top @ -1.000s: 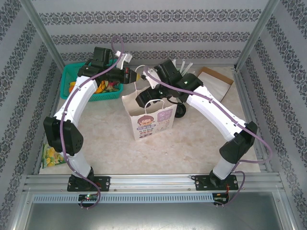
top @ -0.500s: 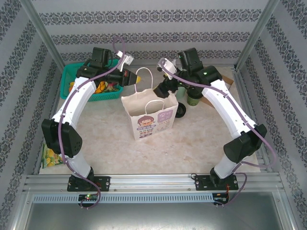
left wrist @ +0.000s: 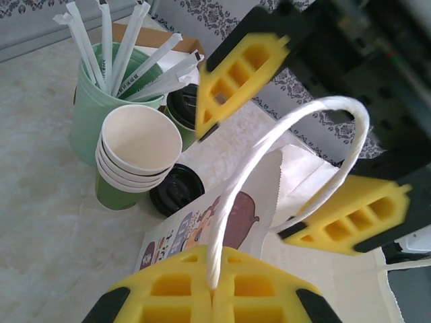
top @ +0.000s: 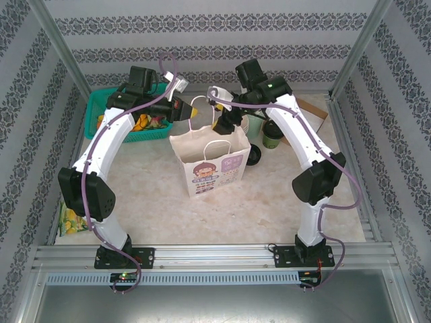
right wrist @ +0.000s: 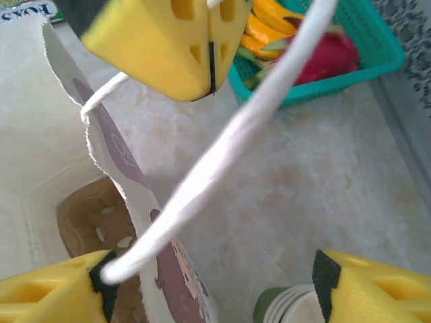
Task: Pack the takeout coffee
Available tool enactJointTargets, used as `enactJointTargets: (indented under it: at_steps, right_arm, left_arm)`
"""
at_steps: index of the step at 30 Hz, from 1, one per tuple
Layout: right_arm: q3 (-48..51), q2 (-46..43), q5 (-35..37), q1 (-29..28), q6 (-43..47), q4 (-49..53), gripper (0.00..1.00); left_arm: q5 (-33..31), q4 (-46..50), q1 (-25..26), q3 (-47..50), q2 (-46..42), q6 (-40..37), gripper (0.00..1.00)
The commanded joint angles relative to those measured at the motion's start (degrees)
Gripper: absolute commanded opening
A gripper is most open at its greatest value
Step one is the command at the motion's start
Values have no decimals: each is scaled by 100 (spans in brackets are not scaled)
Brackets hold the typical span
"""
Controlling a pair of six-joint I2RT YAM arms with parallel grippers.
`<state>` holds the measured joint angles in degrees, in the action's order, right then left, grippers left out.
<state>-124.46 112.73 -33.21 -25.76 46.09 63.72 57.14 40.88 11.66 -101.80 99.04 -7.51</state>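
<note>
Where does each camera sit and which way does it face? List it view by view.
Top external: above, behind the bases, looking down on the paper bag; both arms show.
Left wrist: above the bag, facing the cream cups; left gripper pinches the bag handle.
Right wrist: facing down into the bag; right gripper straddles the handle.
Shared: both wrist views show the handle.

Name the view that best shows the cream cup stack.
Left wrist: the cream cup stack stands whole and sharp beside the straw tumbler. Right wrist catches just its edge at the frame's bottom; top external shows it small, partly behind the right arm.
</note>
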Motion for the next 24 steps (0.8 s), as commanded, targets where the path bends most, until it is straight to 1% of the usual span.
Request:
enactJointTargets:
  at_steps: [1,4,7,12,17,24]
  right_arm:
    - [-148,4,-587,-27,524,281,76]
    - [-89,-14,-751,-26,640,211,72]
    - [21,21,-559,-60,725,128,65]
    - [69,76,-555,-63,778,190,57]
    - [82,147,-507,-70,814,294,51]
    - [72,158,-843,-74,693,378,42]
  left_arm:
    - [232,65,48,-190,-149,-16,0]
    - [216,44,47,-200,-135,43,1]
    - [257,-13,50,-191,-131,82,1]
    - [374,-54,47,-191,-116,100,2]
    - [418,-82,46,-200,-96,136,3]
    - [411,-51,40,-226,-118,131,5]
